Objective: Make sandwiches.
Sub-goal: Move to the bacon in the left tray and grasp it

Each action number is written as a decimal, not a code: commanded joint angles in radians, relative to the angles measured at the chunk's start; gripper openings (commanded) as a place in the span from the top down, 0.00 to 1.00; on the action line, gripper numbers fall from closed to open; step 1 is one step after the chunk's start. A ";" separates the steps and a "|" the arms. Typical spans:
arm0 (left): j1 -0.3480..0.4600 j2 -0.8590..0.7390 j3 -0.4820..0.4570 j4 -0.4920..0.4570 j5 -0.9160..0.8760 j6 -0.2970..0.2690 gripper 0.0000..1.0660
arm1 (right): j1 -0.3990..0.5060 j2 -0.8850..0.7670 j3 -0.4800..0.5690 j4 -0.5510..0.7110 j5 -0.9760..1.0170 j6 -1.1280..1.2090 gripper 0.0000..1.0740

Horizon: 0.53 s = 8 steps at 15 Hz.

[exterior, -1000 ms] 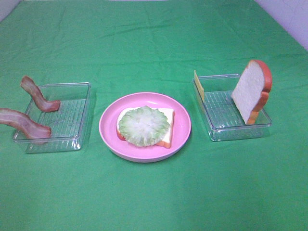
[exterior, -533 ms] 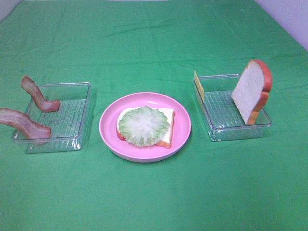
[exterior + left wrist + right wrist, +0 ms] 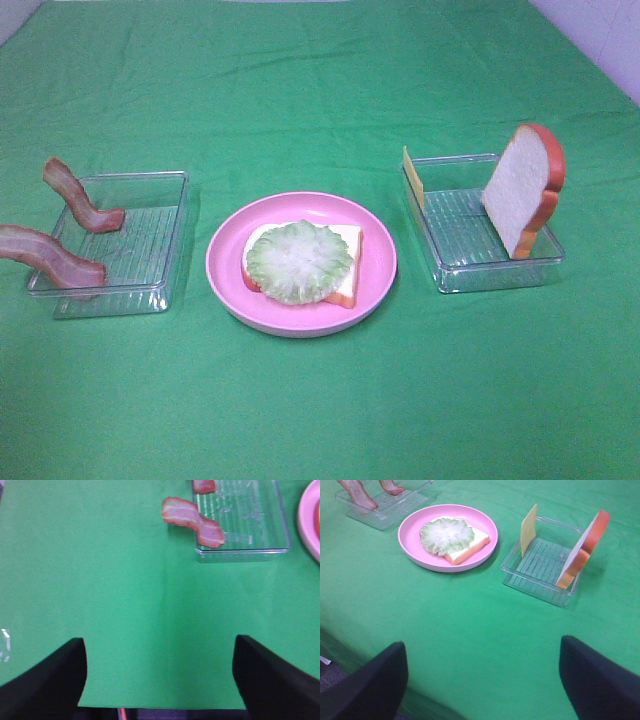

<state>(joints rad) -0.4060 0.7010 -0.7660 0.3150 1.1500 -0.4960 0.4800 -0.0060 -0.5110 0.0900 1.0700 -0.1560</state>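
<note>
Half-built sandwich on the pink plate (image 3: 378, 262); both sets of fingers are spread wide and empty.

On the plate a lettuce leaf (image 3: 299, 262) lies flat on a bread slice (image 3: 351, 238). In the clear tray (image 3: 462, 262) right of the plate, a second bread slice (image 3: 522, 190) stands on edge against the wall farthest from the plate. The cheese square (image 3: 413, 177) stands upright at the wall nearest it. In the other tray (image 3: 158, 245), left of the plate, two bacon strips (image 3: 80, 198) hang over the wall away from the plate, lower ends inside. The left fingers (image 3: 50, 685) and right fingers (image 3: 372, 685) hover over the green bench (image 3: 320, 400), apart from the plate, holding nothing.
</note>
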 commanded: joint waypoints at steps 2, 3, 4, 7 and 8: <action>0.000 0.242 -0.123 0.092 0.029 -0.004 0.28 | 0.002 -0.015 0.003 -0.007 -0.008 -0.005 0.27; 0.000 0.326 -0.160 0.092 0.027 0.005 0.28 | 0.002 -0.015 0.003 -0.007 -0.008 -0.005 0.27; 0.007 0.406 -0.197 0.086 0.019 0.014 0.28 | 0.002 -0.015 0.003 -0.007 -0.008 -0.005 0.27; 0.113 0.596 -0.271 -0.027 -0.007 0.120 0.28 | 0.002 -0.015 0.003 -0.007 -0.008 -0.005 0.27; 0.161 0.647 -0.292 -0.086 -0.015 0.168 0.28 | 0.002 -0.015 0.003 -0.007 -0.008 -0.005 0.27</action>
<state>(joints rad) -0.2590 1.3340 -1.0490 0.2530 1.1450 -0.3470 0.4800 -0.0060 -0.5110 0.0900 1.0700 -0.1570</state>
